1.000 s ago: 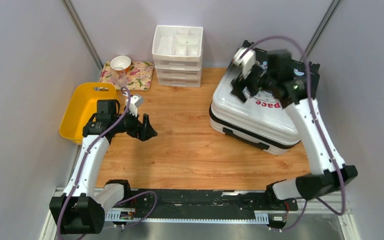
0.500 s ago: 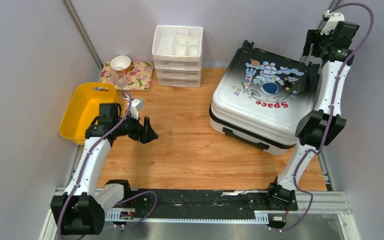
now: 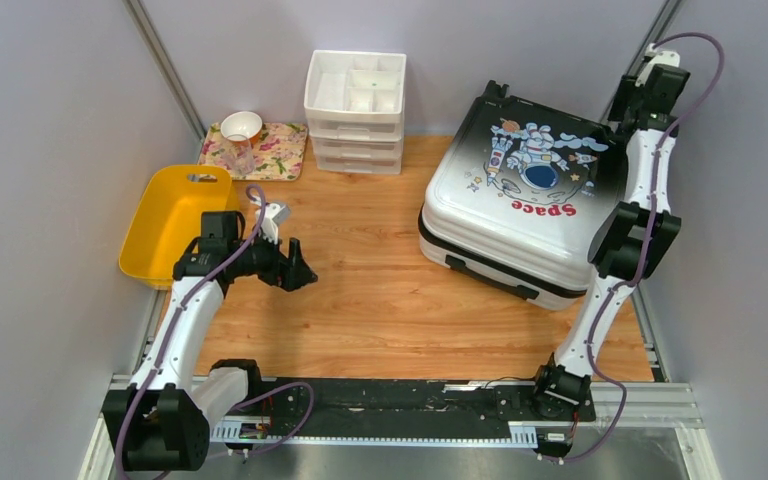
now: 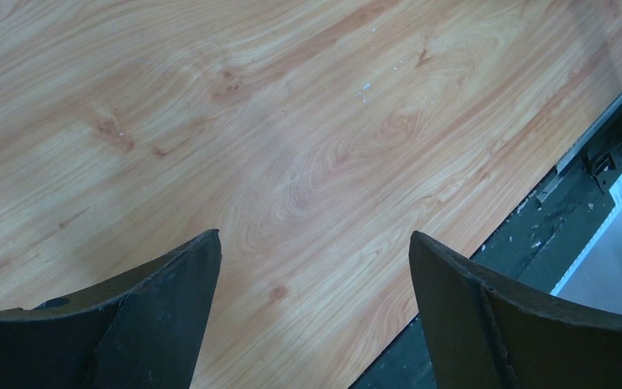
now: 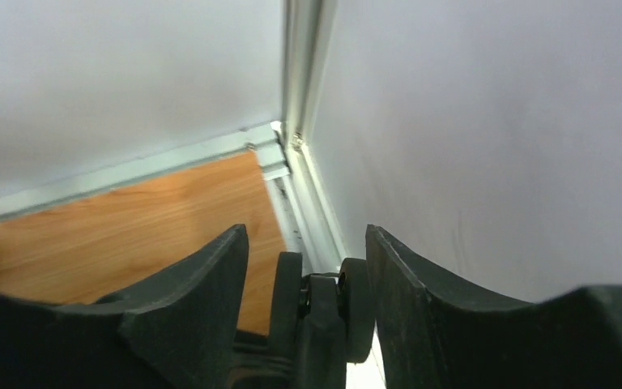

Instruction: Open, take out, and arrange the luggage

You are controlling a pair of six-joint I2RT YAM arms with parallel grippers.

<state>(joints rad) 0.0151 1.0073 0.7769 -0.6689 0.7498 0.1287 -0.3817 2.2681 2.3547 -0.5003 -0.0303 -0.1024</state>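
Observation:
The luggage [image 3: 520,210], a white-to-black hard-shell suitcase with an astronaut "Space" print, lies flat and closed on the right of the wooden table. My right gripper [image 3: 628,112] reaches down at its far right corner by the wall. In the right wrist view its jaws [image 5: 306,235] stand astride a black double wheel [image 5: 320,316] of the luggage. The right finger is against the wheel, while a narrow gap shows on the left. My left gripper [image 3: 300,265] hovers low over bare wood on the left, wide open [image 4: 314,237] with nothing between its fingers.
A yellow bin [image 3: 165,225] sits at the left edge behind the left arm. A white drawer organizer [image 3: 355,100] stands at the back centre. A floral tray [image 3: 270,150] beside it carries a bowl [image 3: 241,125] and a glass [image 3: 241,155]. Walls close in on both sides.
The right arm swung off the suitcase top to its far right corner and lowered over a wheel, its jaws narrowing. The left arm barely moved.

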